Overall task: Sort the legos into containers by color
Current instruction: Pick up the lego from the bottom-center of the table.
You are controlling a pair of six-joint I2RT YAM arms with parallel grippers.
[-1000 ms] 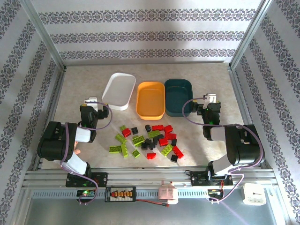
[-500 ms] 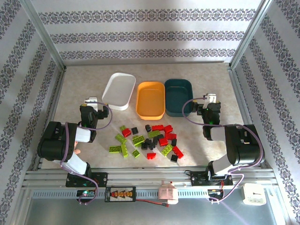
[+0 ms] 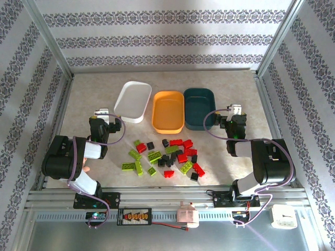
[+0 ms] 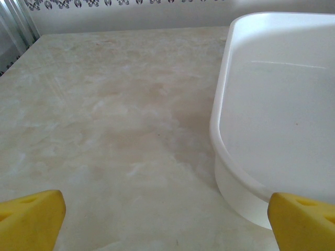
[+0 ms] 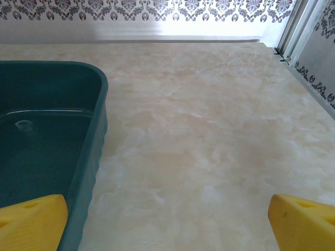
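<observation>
Left pincer [image 3: 103, 112]: I read it as spread wide. In its wrist view [image 4: 167, 222] the yellow fingertips [image 4: 31, 219] sit at the two bottom corners with bare counter [image 4: 115, 120] between them. It grips nothing.
Left pincer place: near the left edge of the counter [image 3: 94, 89], just left of the white tray's [image 3: 132, 101] near end. The tray wall [image 4: 230, 178] stands close beside the right fingertip.
Right pincer [image 3: 235, 110]: also spread, gripping nothing [image 5: 167, 222], its fingertips [image 5: 303, 222] far apart.
Right pincer place: just right of the teal tray [image 3: 199, 107]. From its wrist I see the tray's rim [image 5: 99, 104] on the left.
Trays: I see three in a row at mid-counter, white at left, orange tray [image 3: 168, 111] in the middle, teal at right. The white one is angled.
Legos [image 3: 165, 157]: I see green, red and black bricks scattered loose on the counter, nearer than the trays, between the two arms. Green lies mostly left, red mostly right, black mixed in.
</observation>
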